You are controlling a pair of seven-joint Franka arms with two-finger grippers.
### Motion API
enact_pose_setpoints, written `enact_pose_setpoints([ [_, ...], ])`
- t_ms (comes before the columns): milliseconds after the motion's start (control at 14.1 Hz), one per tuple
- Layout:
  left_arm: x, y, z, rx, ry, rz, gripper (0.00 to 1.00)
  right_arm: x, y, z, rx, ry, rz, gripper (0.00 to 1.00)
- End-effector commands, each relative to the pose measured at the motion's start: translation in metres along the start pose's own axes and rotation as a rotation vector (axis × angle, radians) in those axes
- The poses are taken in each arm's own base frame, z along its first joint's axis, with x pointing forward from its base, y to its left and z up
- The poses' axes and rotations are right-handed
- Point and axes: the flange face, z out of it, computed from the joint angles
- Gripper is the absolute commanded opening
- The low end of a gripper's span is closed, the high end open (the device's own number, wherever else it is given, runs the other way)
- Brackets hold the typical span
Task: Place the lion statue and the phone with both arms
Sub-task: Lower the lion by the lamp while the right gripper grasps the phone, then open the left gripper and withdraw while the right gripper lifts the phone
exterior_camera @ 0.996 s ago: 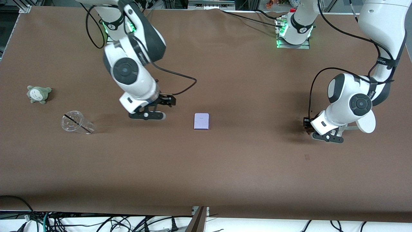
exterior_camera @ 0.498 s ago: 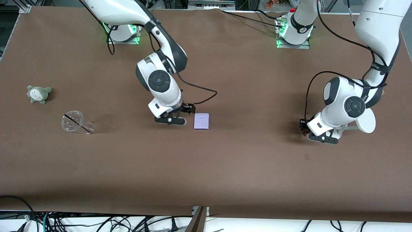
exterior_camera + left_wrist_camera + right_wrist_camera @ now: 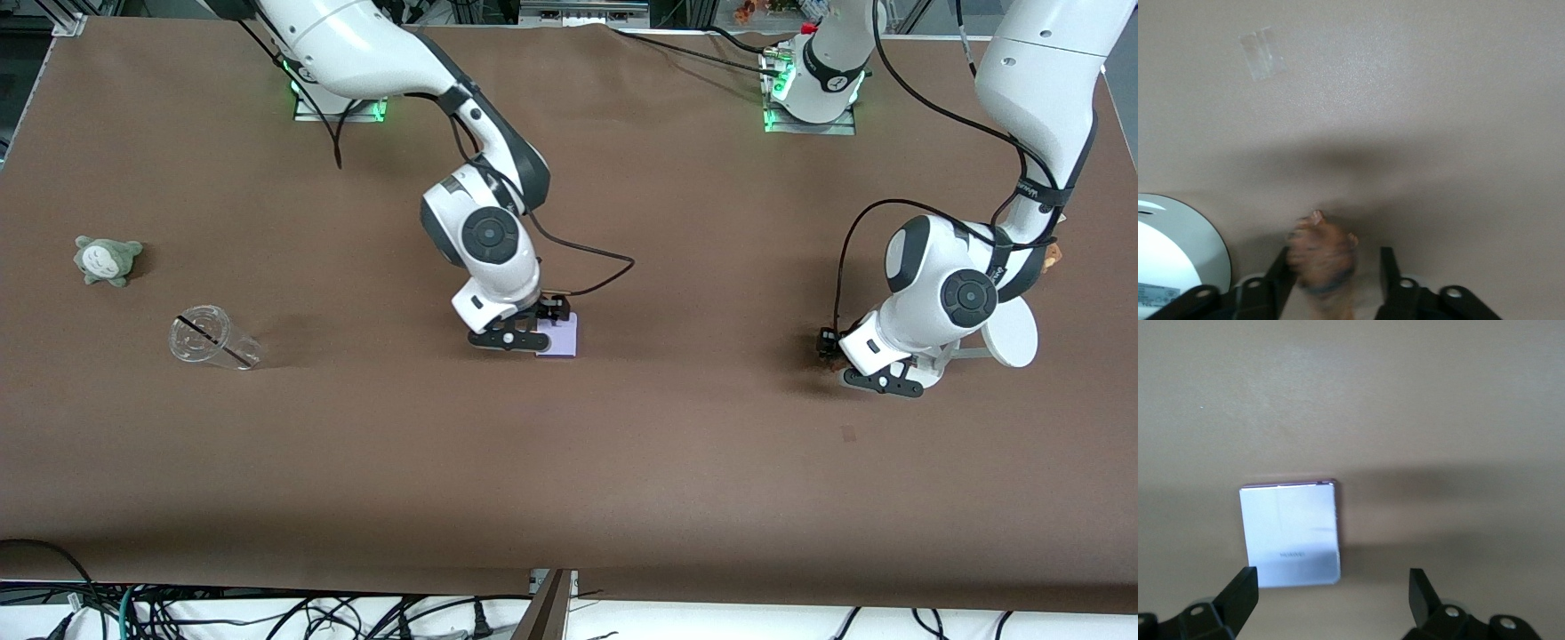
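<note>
1. Brown matting covers the table [image 3: 622,462], with both arm bases along the edge farthest from the front camera and loose cables hanging past the nearest edge

2. Front view: the right gripper [image 3: 514,340] sits low over the phone [image 3: 564,336], covering its edge toward the right arm's end of the table. That placement suits a descent for a grasp; finger spread cannot be read from this angle

3. Front view: the left gripper [image 3: 876,378] hangs low just beside the white stand [image 3: 1009,338], toward the left arm's end of the table. A small brown shape shows at its tip; the fingers cannot be read from this angle

4. Front view: a grey-green plush [image 3: 107,259] and a tipped clear cup [image 3: 212,340] lie well apart from both arms, toward the right arm's end. Neither appears involved in the current step

5. Left wrist view: the lion statue [image 3: 1321,257] sits between the two dark fingers [image 3: 1390,280], one finger against it and the other standing slightly off. The figurine is blurred, and the arm is setting it down on the surface and letting it go. A strip of clear tape [image 3: 1261,53] lies on the mat

6. Right wrist view: the fingers [image 3: 1239,593] stand wide apart and nothing is gripped. The phone lies flat, offset toward one finger, so the gripper probably needs centring before closing
</note>
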Motion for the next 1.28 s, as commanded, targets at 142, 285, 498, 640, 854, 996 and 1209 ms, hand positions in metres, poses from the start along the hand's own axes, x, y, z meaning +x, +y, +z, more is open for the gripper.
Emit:
enact_pose_setpoints([
  [142,0.000,0.003,-0.034,0.019,-0.005,0.020,1.00,0.002,-0.020,0.030,0.024,0.058,-0.010,1.00],
  [285,0.004,0.016,-0.067,0.031,-0.032,0.036,1.00,0.002,-0.023,0.032,0.041,0.076,-0.022,1.00],
  [498,0.011,0.012,-0.130,0.059,-0.069,0.023,1.00,0.000,-0.030,0.036,0.060,0.095,-0.086,1.00],
  [640,0.016,0.008,-0.175,0.070,-0.115,0.010,1.00,-0.002,-0.032,0.042,0.057,0.093,-0.128,1.00],
  [854,0.022,0.004,-0.250,0.078,-0.112,-0.011,1.00,-0.002,-0.030,0.052,0.049,0.085,-0.145,1.00],
  [996,0.021,0.000,-0.296,0.064,-0.090,-0.033,1.00,-0.003,-0.030,0.057,0.045,0.087,-0.149,1.00],
  [1209,0.006,-0.010,-0.342,0.049,-0.097,-0.063,1.00,-0.004,-0.030,0.065,0.047,0.088,-0.149,1.00],
])
